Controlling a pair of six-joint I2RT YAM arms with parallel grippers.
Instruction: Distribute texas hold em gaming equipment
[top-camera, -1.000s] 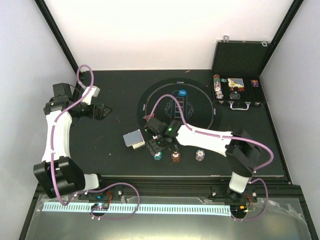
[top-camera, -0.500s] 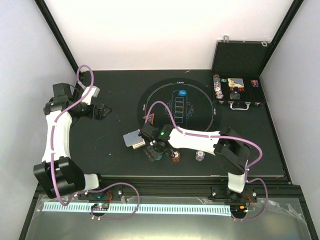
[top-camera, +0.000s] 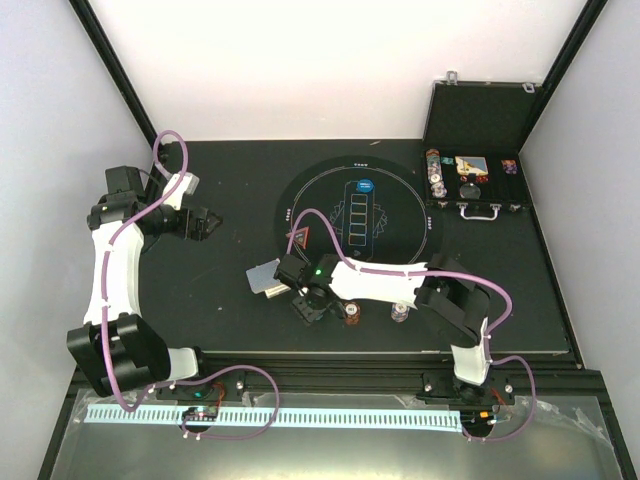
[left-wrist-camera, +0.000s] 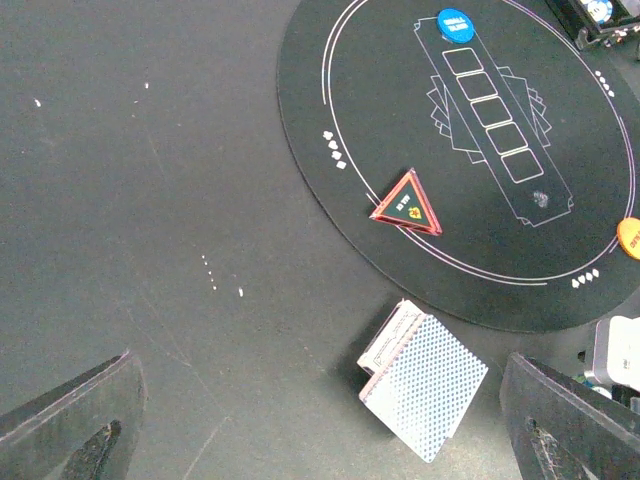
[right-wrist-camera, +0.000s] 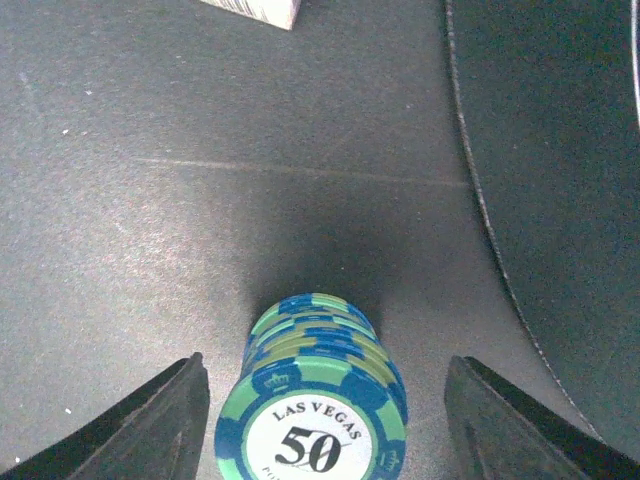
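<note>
Right end effector (top-camera: 307, 306) stands partly open astride the green-blue chip stack (right-wrist-camera: 315, 395) on the bench (right-wrist-camera: 150, 200), fingers (right-wrist-camera: 150, 420) apparently clear of it on both sides. Left end effector (top-camera: 207, 224) gapes wide, empty, apart from the card deck (left-wrist-camera: 425, 385) lying just beside the round mat (left-wrist-camera: 360, 110).

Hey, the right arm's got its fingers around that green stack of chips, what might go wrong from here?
1. The green chip stack between the right gripper's open fingers looks uneven, with its chips offset, so a squeeze might scatter it.
2. The brown-red chip stack stands close beside that gripper, and a sideways move may knock it over.
3. The card deck lies near on the other side and could get nudged.
</note>
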